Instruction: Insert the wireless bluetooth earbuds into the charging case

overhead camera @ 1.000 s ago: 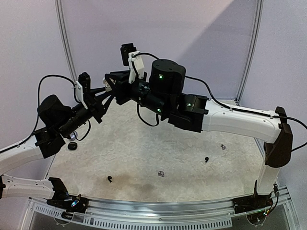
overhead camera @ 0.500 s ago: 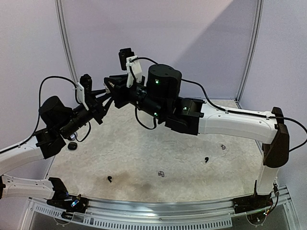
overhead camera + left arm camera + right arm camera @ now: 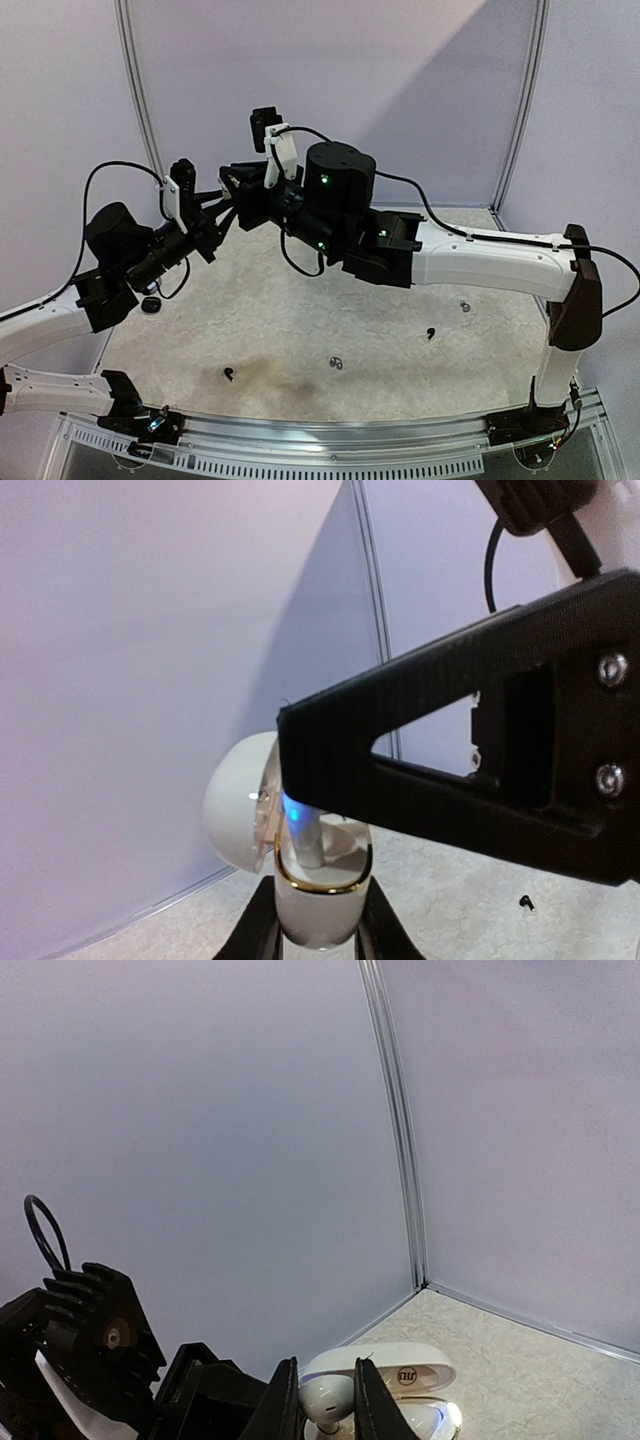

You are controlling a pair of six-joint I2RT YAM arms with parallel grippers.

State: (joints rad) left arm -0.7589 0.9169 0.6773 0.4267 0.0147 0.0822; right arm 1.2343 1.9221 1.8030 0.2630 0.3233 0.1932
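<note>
The left claw (image 3: 317, 930) grips the open charging case (image 3: 310, 895) (up in the air). The right claw (image 3: 327, 1415) pinches a white earbud (image 3: 327, 1392); next, it should push gently straight in.

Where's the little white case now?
The charging case is up in the air, left of centre in the top view, gripped at its base by the left gripper; the right gripper holds a white earbud at its open top.

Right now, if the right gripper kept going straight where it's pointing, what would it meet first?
The open white charging case held by the left gripper. The right gripper, jaws shut on a white earbud, points into it, so the earbud would probably touch there first; depth is unclear.
</note>
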